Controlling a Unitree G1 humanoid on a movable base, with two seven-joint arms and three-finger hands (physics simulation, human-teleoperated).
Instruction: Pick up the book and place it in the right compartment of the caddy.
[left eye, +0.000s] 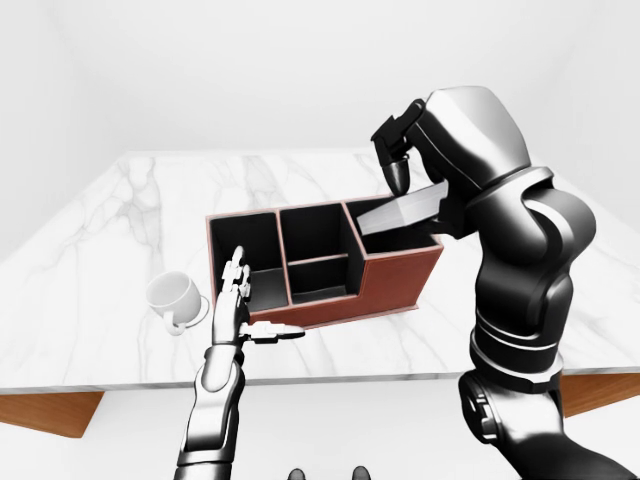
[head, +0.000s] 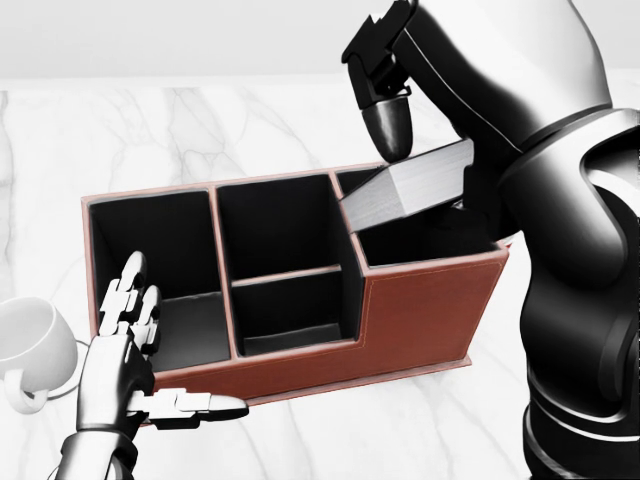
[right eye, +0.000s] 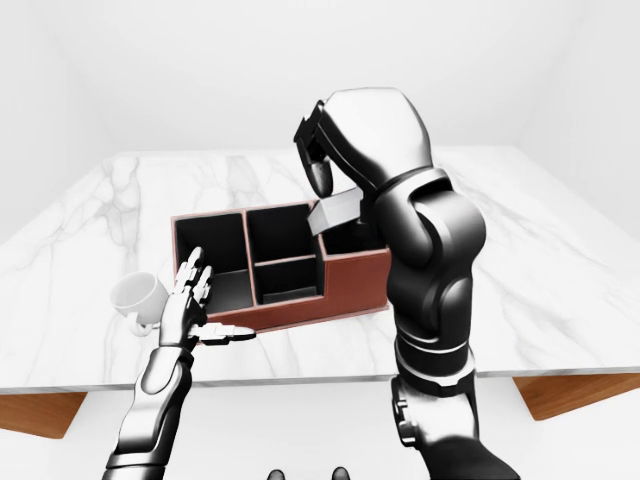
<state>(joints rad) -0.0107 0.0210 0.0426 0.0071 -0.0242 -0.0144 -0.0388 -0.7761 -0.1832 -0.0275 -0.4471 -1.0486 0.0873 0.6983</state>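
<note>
The right robot hand (head: 395, 125) grips the book (head: 405, 195) — tilted, its lower corner still above the right compartment of the caddy (head: 300, 300). The left robot hand (head: 130, 330) — fingers spread, holding nothing — sits beside the caddy's left end, near a cup (head: 30, 350) on the worktop (head: 200, 130).

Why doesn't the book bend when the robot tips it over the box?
The book is thick, so it probably stays stiff like a block. It looks fairly heavy. Tilted over the caddy, it might slide from the right hand.
</note>
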